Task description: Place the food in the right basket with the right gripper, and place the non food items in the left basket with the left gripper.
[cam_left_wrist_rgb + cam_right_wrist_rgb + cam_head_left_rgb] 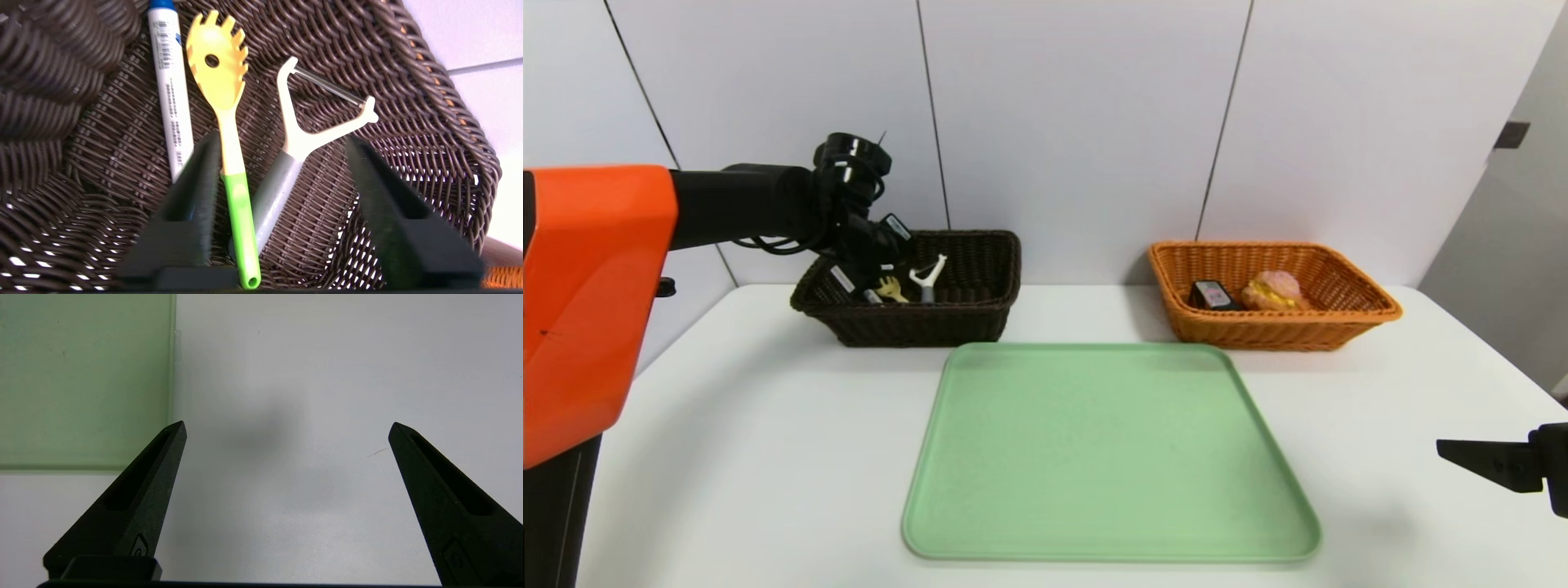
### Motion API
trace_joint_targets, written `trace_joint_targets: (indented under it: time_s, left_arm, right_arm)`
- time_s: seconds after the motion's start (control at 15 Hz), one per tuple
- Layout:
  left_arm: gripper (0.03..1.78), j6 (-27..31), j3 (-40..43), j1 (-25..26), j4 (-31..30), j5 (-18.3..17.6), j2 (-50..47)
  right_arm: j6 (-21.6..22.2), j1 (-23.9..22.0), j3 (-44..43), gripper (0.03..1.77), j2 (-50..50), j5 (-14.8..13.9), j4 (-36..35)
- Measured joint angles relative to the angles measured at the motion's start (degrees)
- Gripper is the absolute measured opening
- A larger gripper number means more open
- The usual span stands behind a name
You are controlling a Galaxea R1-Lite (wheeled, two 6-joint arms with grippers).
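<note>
White table (768, 425) under plain pale wall panels (1078, 122), green tray (1107, 453) at centre of the head frame. At upper left, dark basket (980, 314) holding marker (170, 94), yellow pasta spoon (222, 90) and peeler (302, 130) side by side, left gripper (282, 155) spread above them, seemingly gripping nothing. At upper right, orange basket (1339, 327) with bun (1274, 291) and black box (1213, 295); right gripper (286, 428) wide apart at lower right.

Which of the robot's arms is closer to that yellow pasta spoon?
The left. Its end effector is open inside the dark basket, right over the yellow pasta spoon. The right end effector hangs open over the bare table, beside the green tray.
</note>
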Motion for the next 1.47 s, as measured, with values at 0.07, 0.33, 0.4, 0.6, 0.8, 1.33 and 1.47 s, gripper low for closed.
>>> trace_joint_targets:
  time_s: [0.07, 0.33, 0.4, 0.6, 0.8, 1.33, 1.47]
  left_arm:
    - [1.21, 0.5, 0.0, 0.0, 0.0, 0.0, -0.5]
    - [1.41, 8.4, 0.0, -1.6, 0.4, 0.2, -7.0]
    - [1.44, 11.9, 0.2, -2.3, 1.3, 0.3, -9.2]
    - [1.53, 23.2, 2.8, -4.1, 6.7, 0.5, -17.4]
    - [1.58, 34.2, 10.4, -5.4, 7.7, 0.5, -26.9]
    - [1.66, 40.0, 33.7, 3.1, 7.4, 5.8, -55.3]
    - [1.67, 40.0, 41.0, 6.8, 7.4, 6.4, -62.7]
  right_arm:
    - [-0.1, 0.0, -0.1, 1.71, 0.0, 0.0, 0.0]
    - [-0.3, 0.5, -1.4, 1.71, 0.4, 2.0, -4.0]
    - [-0.3, 0.7, -1.5, 1.71, 0.7, 3.8, -7.4]
    - [-0.7, 0.8, -1.6, 1.71, 2.8, 11.0, -23.9]
    - [-4.4, 0.9, -1.8, 1.71, 6.8, 12.7, -37.9]
    - [-11.4, -4.4, -0.8, 1.71, 8.7, 2.1, -40.0]
    - [-11.4, -6.7, 0.8, 1.71, 6.9, 0.7, -40.6]
